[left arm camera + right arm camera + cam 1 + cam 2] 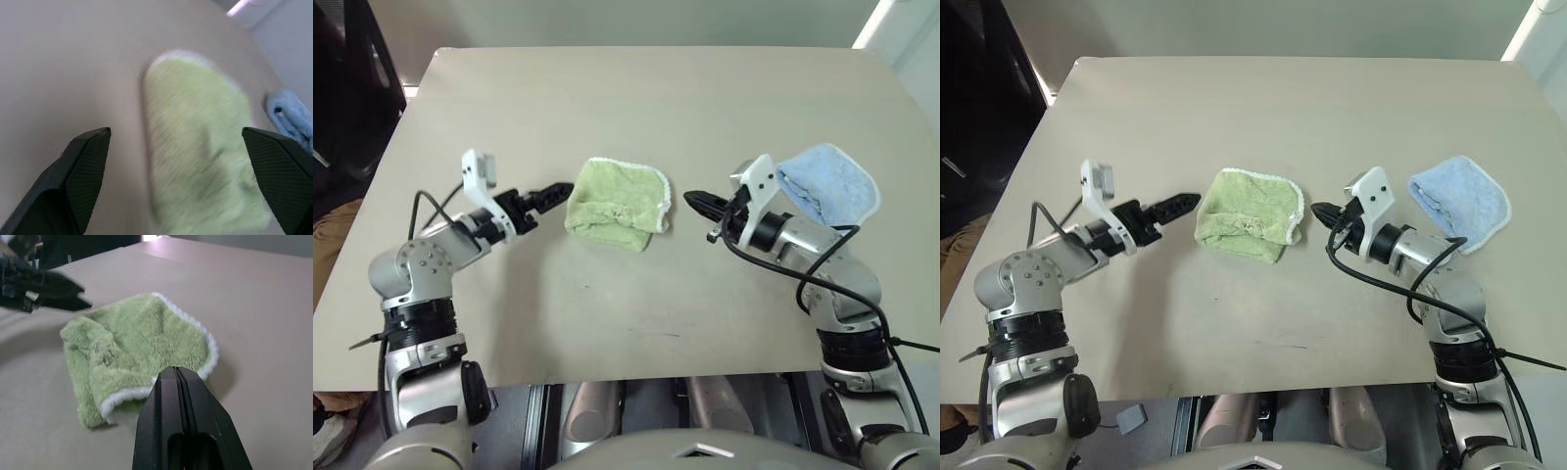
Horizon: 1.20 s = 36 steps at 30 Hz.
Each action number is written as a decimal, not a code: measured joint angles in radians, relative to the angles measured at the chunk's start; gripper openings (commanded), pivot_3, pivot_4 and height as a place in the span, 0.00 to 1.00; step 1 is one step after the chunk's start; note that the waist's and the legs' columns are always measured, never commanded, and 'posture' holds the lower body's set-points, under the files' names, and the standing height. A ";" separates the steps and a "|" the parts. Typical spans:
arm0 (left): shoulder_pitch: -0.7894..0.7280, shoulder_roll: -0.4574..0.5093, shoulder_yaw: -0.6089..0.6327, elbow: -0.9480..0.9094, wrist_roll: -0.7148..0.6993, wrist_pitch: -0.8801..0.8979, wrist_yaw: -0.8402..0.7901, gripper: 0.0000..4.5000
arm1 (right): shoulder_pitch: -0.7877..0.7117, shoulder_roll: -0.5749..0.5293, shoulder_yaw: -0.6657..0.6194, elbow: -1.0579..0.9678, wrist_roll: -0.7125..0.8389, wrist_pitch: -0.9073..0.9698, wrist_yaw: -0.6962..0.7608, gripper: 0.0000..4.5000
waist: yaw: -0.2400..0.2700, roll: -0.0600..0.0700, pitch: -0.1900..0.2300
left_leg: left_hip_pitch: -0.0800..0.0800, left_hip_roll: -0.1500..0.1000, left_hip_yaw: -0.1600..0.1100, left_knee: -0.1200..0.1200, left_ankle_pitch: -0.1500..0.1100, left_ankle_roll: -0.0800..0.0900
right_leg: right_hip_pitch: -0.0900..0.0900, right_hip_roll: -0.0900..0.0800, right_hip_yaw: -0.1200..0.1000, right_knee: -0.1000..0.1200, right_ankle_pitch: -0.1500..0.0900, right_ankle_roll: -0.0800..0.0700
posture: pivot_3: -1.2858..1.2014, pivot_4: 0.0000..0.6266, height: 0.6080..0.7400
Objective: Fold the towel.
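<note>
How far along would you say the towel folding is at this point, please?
The towel already lies folded into a small bundle on the table, its near edge lumpy. Nothing is in hand: the left gripper is open beside it, the right gripper shut and clear. Perhaps only tidying is left.

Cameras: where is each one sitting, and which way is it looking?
Left eye and right eye views: on the head, looking forward and down at the table; both arms show.
Left wrist view: on the left arm, looking along the open left gripper at the towel.
Right wrist view: on the right arm, looking along the shut right gripper at the towel, with the left gripper beyond.
Shared: the towel; the left wrist and eye views also share the blue cloth.
</note>
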 measured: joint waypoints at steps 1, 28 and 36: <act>-0.004 0.000 -0.003 0.000 -0.002 0.004 0.001 0.99 | 0.000 0.001 0.000 0.000 0.000 0.000 -0.001 0.00 | 0.000 0.000 0.000 | 0.000 0.000 0.000 0.000 0.000 0.000 | 0.000 0.000 0.000 0.000 0.000 0.000 | 0.52 0.24 0.97; -0.024 -0.175 -0.031 -0.049 -0.068 0.121 0.056 0.57 | 0.035 0.006 0.015 -0.043 0.000 0.008 -0.024 0.00 | 0.015 0.000 0.000 | 0.001 -0.003 -0.001 0.000 0.001 0.002 | 0.004 -0.001 0.001 -0.002 -0.006 0.012 | 0.52 0.24 0.97; -0.021 -0.198 -0.004 -0.049 -0.084 0.117 0.077 0.01 | 0.047 0.006 0.022 -0.044 0.000 0.013 -0.033 0.00 | 0.015 0.000 0.000 | 0.002 -0.002 -0.001 0.000 0.001 0.001 | 0.004 -0.001 0.001 -0.001 -0.006 0.012 | 0.52 0.24 0.97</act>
